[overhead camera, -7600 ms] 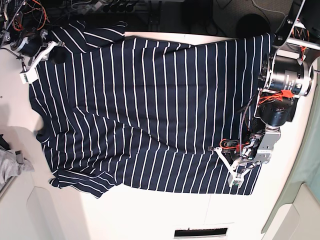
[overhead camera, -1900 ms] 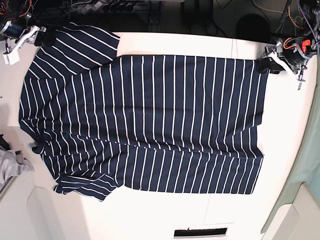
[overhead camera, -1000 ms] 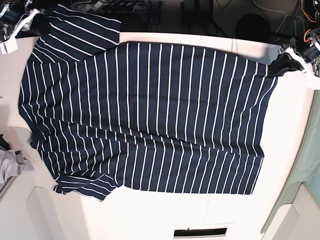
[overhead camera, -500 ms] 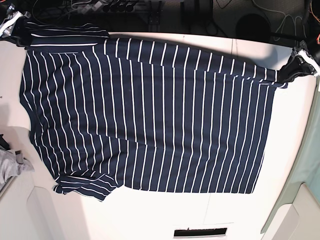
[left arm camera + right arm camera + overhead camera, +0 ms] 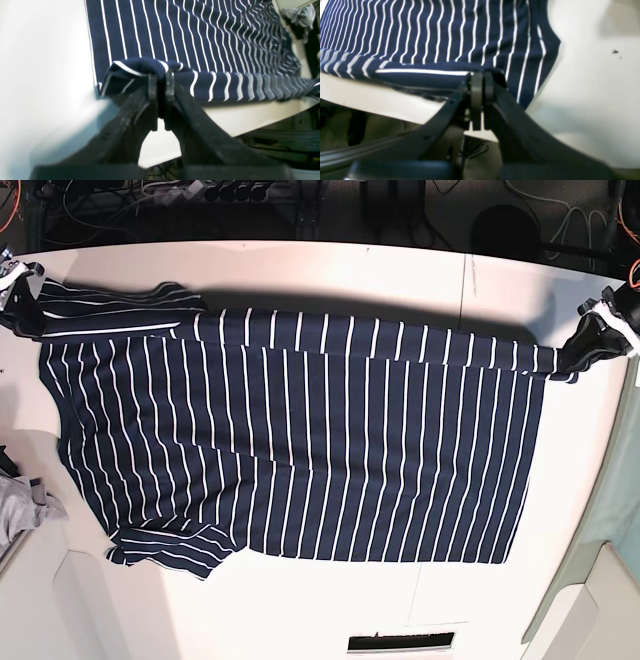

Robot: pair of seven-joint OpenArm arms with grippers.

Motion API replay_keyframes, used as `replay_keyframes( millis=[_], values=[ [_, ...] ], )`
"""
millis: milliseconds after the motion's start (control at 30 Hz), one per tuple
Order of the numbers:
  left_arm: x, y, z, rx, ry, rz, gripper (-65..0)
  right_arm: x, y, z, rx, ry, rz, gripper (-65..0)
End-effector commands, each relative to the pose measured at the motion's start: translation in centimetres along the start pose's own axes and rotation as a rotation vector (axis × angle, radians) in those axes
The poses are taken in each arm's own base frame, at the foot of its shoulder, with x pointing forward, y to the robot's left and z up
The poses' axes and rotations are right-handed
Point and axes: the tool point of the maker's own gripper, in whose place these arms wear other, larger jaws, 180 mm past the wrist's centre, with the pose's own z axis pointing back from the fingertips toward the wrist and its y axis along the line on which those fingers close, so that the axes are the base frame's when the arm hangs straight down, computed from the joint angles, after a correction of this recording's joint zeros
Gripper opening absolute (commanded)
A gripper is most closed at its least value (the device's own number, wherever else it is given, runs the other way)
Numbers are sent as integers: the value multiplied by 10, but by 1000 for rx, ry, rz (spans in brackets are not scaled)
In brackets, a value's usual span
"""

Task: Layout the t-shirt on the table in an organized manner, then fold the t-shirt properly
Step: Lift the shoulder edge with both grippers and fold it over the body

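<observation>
The white table (image 5: 330, 600) is taking up most of the view, dark cables (image 5: 200, 195) trailing behind it. The t-shirt (image 5: 300, 450) is lying spread across it. Both jaws are pinching its far edge tight: left gripper (image 5: 161, 75), right gripper (image 5: 480, 77). Grey cloth (image 5: 22, 510) is sitting off-table.

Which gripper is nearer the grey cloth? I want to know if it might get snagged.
The right gripper, shut on the t-shirt, is on the same side of the table as the grey cloth. The left gripper holds the opposite end, far away.
</observation>
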Motion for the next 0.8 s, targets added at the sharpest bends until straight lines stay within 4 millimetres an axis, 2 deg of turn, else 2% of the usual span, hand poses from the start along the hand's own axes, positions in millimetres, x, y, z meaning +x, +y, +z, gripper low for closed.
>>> replay_keyframes(
  millis=[0,200,367,533,767],
  values=[
    [16,-5,-1,-21,-41,-37,-650,15,-2,-1,3,-43,15,-650],
    [20,-12,-27,-4,-38,-175,-650,32,-3,-39,48,-63,-9,-650],
    [25,-7,-40,42,-27,-270,-650,50,-9,-62,68,-64,-9,-650],
    [37,5,-56,53,-45,-240,-650,69,-20,-81,55,-79,-19,-650],
    [46,28,-70,82,-60,-167,-650,93,-37,-92,49,-115,-62,-650]
  ],
)
